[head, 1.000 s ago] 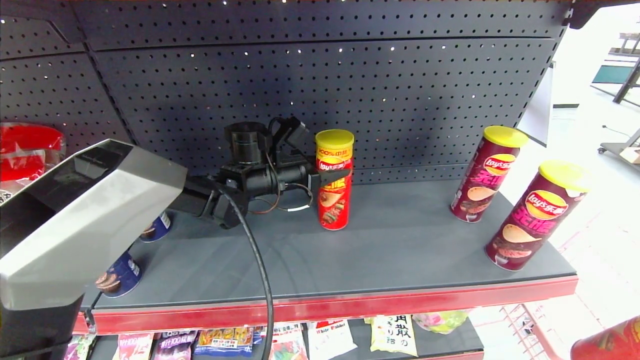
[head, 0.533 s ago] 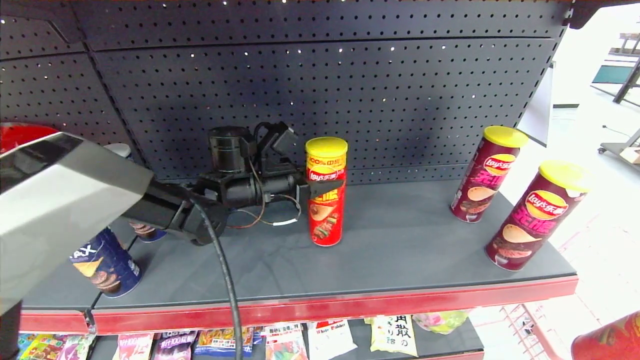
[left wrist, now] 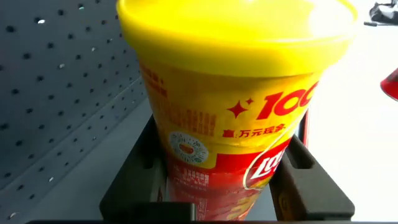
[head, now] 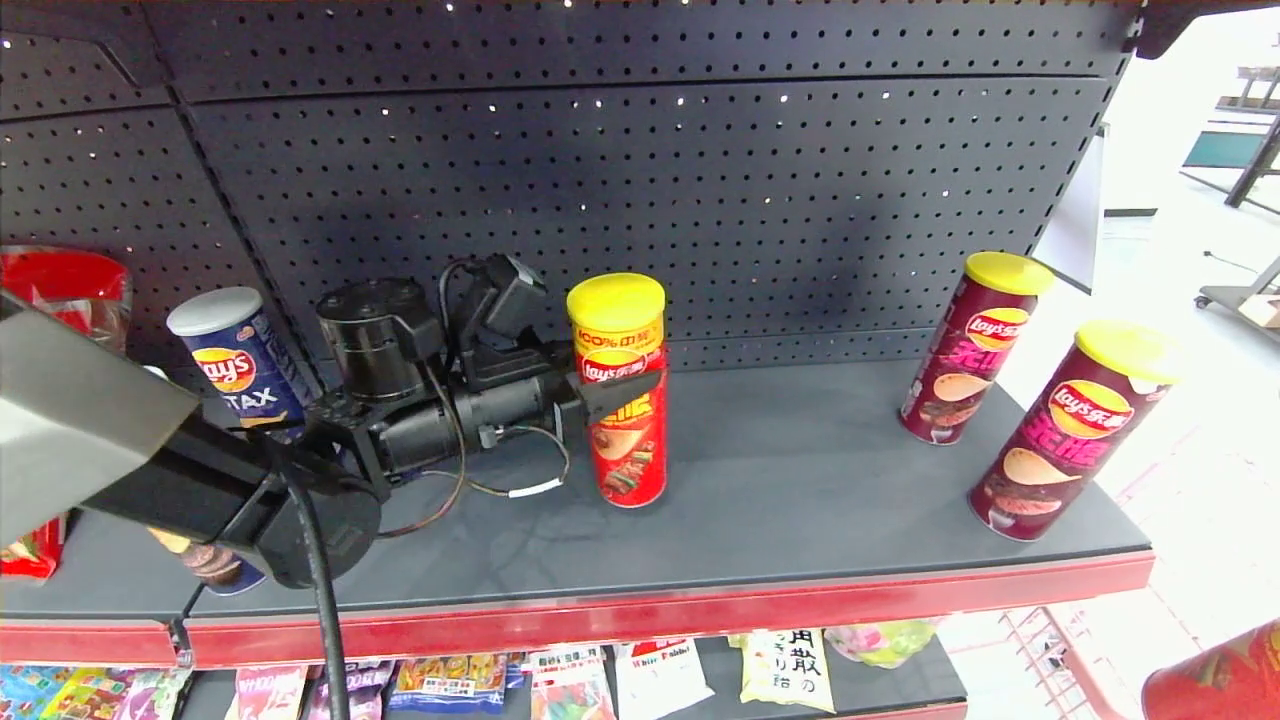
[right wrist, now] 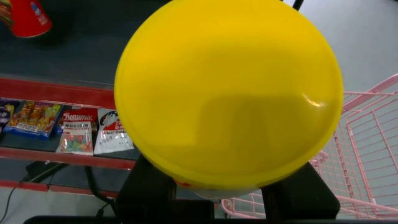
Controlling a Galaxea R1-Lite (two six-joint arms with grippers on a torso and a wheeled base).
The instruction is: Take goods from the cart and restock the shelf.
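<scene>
The jaws of the left gripper (head: 622, 385) are clenched on the red can (head: 622, 400), one finger on each side of it just below its yellow lid. In the left wrist view the same red can (left wrist: 227, 124) sits between the dark fingers (left wrist: 134, 180) of the left gripper (left wrist: 221, 199). The red can is upright over the grey shelf board (head: 800, 500), near its middle; whether its base touches the board cannot be told.

Behind the red can rises the dark pegboard (head: 700, 180). To the left of the red can, past the arm, stands a blue can (head: 238, 355) with a grey lid. Well to the right of the red can stand 2 more: a rear maroon can (head: 975, 345) and a front maroon can (head: 1075, 430), both yellow-lidded. Below and in front of the red can runs the red rail (head: 650, 615), with snack packets (head: 660, 680) under it.

Far to the lower right of the red can, the jaws of the right gripper (right wrist: 217, 199) grasp a second can (right wrist: 229, 87), seen lid-on, over the pink cart (right wrist: 367, 137).
</scene>
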